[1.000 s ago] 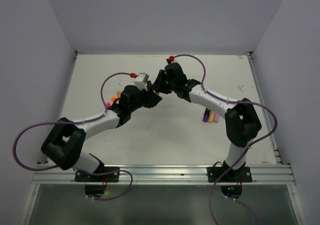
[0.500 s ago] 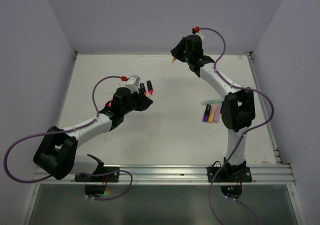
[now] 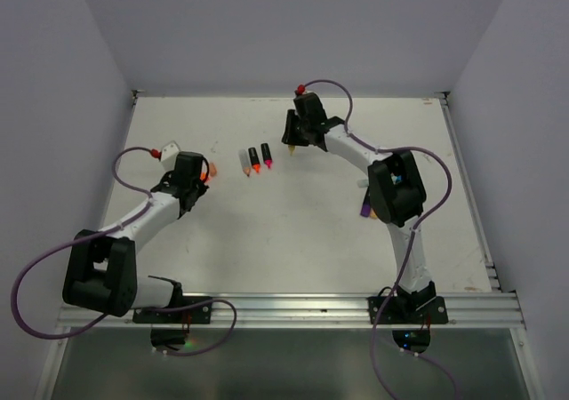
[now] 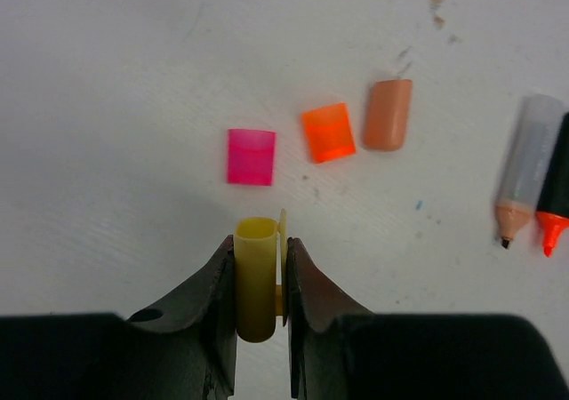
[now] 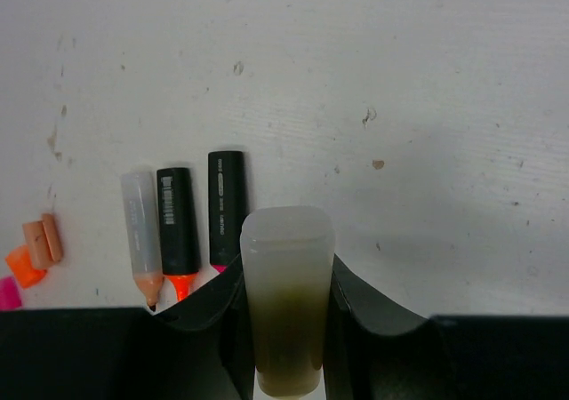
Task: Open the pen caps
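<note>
Left wrist: left end effector (image 4: 259,262) grips the yellow cap (image 4: 255,289) near the pink cap (image 4: 251,156), freshly pulled off the yellow highlighter (image 5: 286,329) clenched in the right end effector (image 5: 286,280).

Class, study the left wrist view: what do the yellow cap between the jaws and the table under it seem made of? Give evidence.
The yellow cap is probably plastic, smooth and slightly translucent: a thin hollow wall and a moulded clip show. The table looks like a white, matt, hard board, perhaps painted or laminated: faint streaks, brown stains, no glare.
</note>
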Controlling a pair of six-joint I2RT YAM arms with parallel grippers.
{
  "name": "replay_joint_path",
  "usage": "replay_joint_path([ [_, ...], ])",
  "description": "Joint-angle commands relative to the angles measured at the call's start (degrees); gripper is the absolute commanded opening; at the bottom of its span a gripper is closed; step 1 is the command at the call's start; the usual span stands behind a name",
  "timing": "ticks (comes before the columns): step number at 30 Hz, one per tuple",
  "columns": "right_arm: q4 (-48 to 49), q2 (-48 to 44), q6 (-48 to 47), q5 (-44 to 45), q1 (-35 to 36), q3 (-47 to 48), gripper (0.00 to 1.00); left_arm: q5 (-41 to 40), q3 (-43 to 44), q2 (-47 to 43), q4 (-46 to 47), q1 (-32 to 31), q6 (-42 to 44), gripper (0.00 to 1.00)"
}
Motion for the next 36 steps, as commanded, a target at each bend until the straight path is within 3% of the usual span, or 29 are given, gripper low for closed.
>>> replay_joint_path([
  [1,0.69,0.15,-3.39,-1.01,0.12,-0.32,0.0,-13.33,1.57,0.17,-8.58,0.19,-8.96,0.0],
  [7,0.08,3.22,-4.09,-1.1,0.12,1.79,0.0,-14.04,1.92,4.74,-9.56,2.38,-12.14,0.0],
  [16,-2.47,6.12,-5.76,-3.21,0.03,6.53,0.0,-13.43,3.06,9.58,-3.15,5.37,-8.54,0.0],
  [22,-3.61,8.68,-5.94,-4.09,-0.05,9.26,0.0,-8.34,4.64,12.92,-0.43,8.44,-7.23,0.07],
  [25,-3.53,9.29,-5.68,-4.88,-0.05,9.7,0.0,-5.35,3.68,13.8,2.83,9.15,-5.99,0.15],
  [26,-3.53,9.64,-5.5,-4.97,-0.05,10.05,0.0,-4.64,3.24,14.06,3.35,9.24,-5.99,0.26],
  [29,-3.79,10.61,-5.24,-5.41,-0.14,11.1,0.0,-4.46,3.58,14.85,4.24,9.59,-5.9,0.45],
  [34,-4.58,12.28,-4.62,-6.02,-0.14,13.21,0.0,-4.64,4.55,14.85,3.71,9.94,-5.29,0.52],
  [36,-4.49,13.07,-4.27,-6.37,-0.05,14.0,0.0,-5.08,4.91,14.42,3.45,10.03,-5.2,0.59],
])
